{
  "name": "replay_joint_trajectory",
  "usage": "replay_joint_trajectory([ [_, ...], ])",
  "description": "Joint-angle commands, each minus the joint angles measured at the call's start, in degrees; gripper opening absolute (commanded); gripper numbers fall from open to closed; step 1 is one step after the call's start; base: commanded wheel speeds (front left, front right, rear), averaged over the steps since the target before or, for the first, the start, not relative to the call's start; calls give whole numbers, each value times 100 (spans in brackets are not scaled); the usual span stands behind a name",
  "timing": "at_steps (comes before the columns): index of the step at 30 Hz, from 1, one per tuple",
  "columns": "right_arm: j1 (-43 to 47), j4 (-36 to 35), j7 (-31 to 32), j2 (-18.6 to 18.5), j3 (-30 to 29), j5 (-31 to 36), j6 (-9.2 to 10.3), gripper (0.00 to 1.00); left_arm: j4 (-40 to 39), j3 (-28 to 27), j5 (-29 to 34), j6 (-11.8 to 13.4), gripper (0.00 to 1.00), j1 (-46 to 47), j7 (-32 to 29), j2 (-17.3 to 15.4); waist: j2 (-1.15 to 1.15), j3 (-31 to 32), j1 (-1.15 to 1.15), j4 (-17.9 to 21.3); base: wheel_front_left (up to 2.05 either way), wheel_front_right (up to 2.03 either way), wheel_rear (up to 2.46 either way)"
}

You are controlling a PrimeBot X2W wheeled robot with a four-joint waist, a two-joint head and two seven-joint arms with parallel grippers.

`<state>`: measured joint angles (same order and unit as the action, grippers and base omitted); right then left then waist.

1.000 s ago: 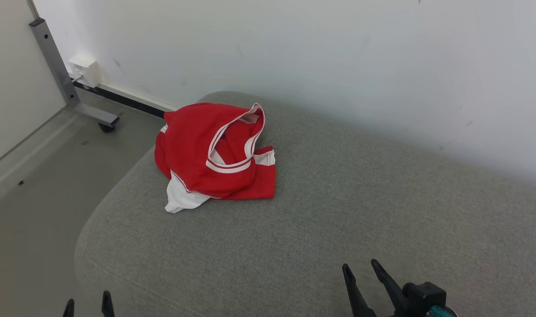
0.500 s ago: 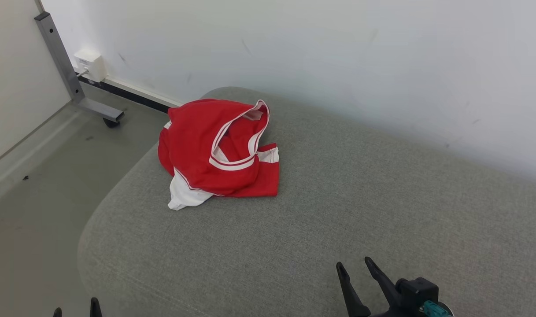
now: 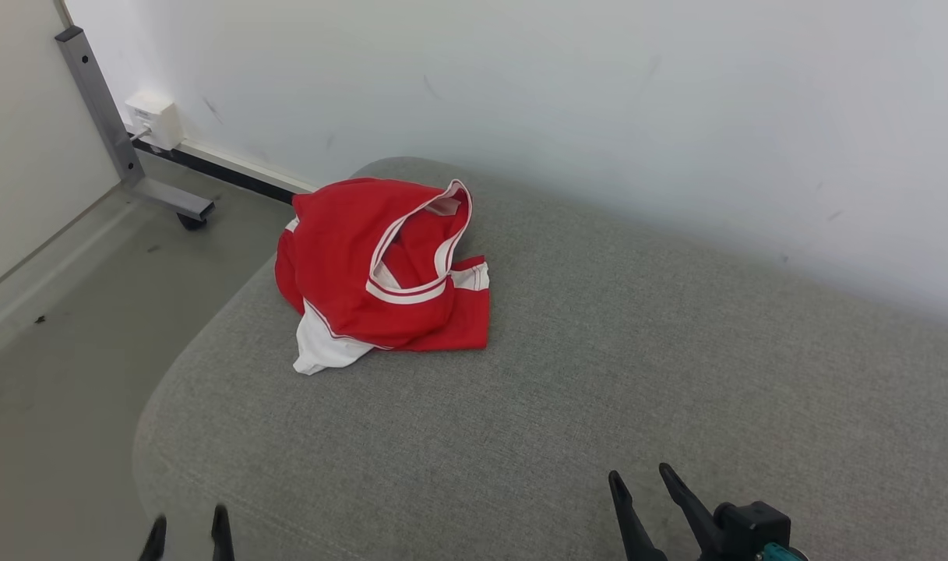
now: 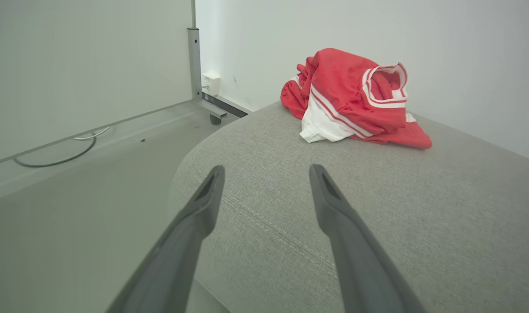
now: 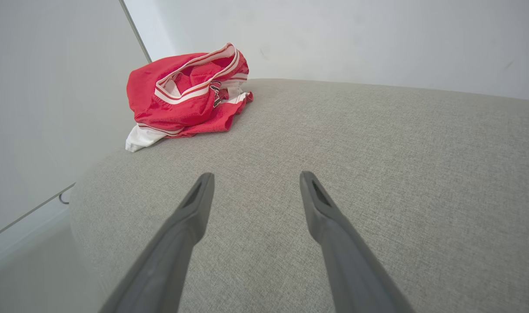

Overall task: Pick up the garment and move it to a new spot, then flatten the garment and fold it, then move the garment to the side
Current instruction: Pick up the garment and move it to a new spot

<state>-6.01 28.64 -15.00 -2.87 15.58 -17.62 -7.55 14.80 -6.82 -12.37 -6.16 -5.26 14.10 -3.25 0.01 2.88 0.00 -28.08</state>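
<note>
Crumpled red garment (image 3: 364, 265) with white trim, heaped left of centre in the upper half of the head view. Resting on a grey upholstered seat (image 3: 598, 389) near its far left corner, close to the white wall (image 3: 598, 93). White-banded opening raised at the top of the heap, white flap spilling toward the lower left, flat red corner lying to the right. Left jaws at the bottom left edge of the head view, spread wide and empty, well apart from the cloth. In the left wrist view, poised over the seat's near rounded edge, with the garment at upper right. Right jaws at the lower right of the head view, likewise spread and empty, with the garment far off at upper left in the right wrist view. Judged by look: light, soft, limp, faintly shiny and so perhaps slippery, likely to sag and unfurl once lifted. Sensible hold: a pinch on the raised banded rim or the thick top fold, not the loose white flap. Grey metal leg (image 3: 100, 109) at far upper left, standing on the floor (image 3: 53, 351).
</note>
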Motion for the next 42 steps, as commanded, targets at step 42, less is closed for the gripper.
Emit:
replay_joint_trajectory([
  [42,1062,-4026,1987,-1295,-746,725,13,100,3119,-532,-1449,654,100,4590,-2115,-1670,-1,-2347,0,2316,0,0,0],
])
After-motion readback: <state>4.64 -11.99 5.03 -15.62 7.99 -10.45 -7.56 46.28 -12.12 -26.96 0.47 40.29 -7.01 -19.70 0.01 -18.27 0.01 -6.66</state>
